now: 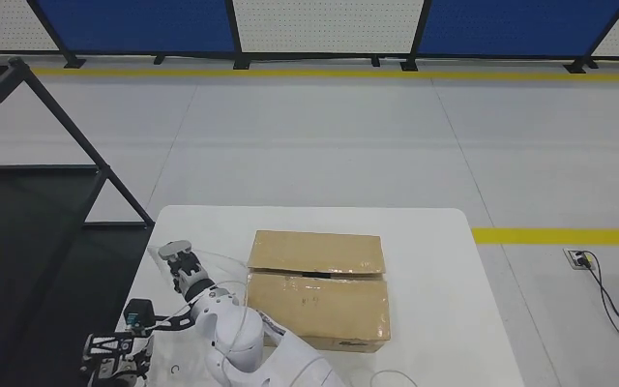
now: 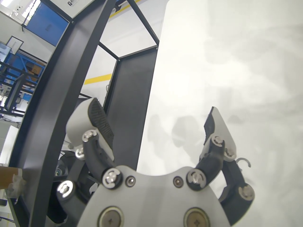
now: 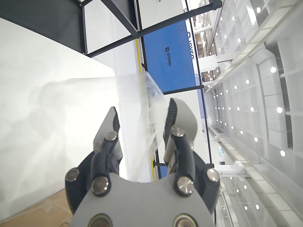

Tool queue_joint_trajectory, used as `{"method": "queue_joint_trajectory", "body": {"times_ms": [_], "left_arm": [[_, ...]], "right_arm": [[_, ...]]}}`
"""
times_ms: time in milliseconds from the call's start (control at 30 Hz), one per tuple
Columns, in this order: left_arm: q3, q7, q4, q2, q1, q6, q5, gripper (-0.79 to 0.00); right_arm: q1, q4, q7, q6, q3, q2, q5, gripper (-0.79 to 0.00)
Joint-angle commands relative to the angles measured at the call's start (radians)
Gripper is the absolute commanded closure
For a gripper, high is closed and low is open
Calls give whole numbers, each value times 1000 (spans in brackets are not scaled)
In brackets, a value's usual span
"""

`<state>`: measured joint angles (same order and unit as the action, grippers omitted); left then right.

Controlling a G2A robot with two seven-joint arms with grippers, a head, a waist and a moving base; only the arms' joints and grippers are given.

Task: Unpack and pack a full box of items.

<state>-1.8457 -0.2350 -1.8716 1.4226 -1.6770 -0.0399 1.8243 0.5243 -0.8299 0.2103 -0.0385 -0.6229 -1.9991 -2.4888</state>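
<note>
I have one box (image 1: 319, 300) on the white worktop (image 1: 426, 252), sitting near the middle. It is plain brown cardboard, a flat rectangle. Its two top flaps are folded down, and a thin dark gap runs where they meet. The nearer flap has a glossy, slightly wrinkled sheen. A corner of the same cardboard shows in my right wrist view.

My left pincer (image 2: 153, 109) is spread wide and holds nothing. It hangs over the worktop's edge beside the black metal rack (image 2: 132, 95). Its two fingers are grey metal with black ribbed pads (image 2: 101, 119).

My right pincer (image 3: 144, 109) is partly open. A strip of clear, crinkled film (image 3: 151, 100) stands between its fingers, lying against one ribbed pad and apart from the other finger. I cannot tell whether the film is stuck there or only resting.

The worktop has rounded corners and a smooth matt surface. Beyond it stand two blue panels (image 1: 135, 24) with a white perforated one (image 1: 324, 24) between them. Some panels carry printed logos in the wrist views. Two yellow lines mark the floor.
</note>
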Motion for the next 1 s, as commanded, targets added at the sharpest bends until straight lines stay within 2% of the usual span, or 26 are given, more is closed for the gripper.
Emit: {"method": "queue_joint_trajectory", "body": {"times_ms": [0, 667, 967], "left_arm": [[6, 1, 1, 0, -1, -1, 1, -785], [36, 5, 8, -4, 10, -10, -5, -785], [58, -3, -4, -7, 31, 9, 8, -785]], "right_arm": [[0, -5, 4, -3, 4, 0, -1, -785], [24, -83, 31, -29, 19, 8, -47, -785], [79, -158, 5, -24, -55, 40, -99, -785]]}}
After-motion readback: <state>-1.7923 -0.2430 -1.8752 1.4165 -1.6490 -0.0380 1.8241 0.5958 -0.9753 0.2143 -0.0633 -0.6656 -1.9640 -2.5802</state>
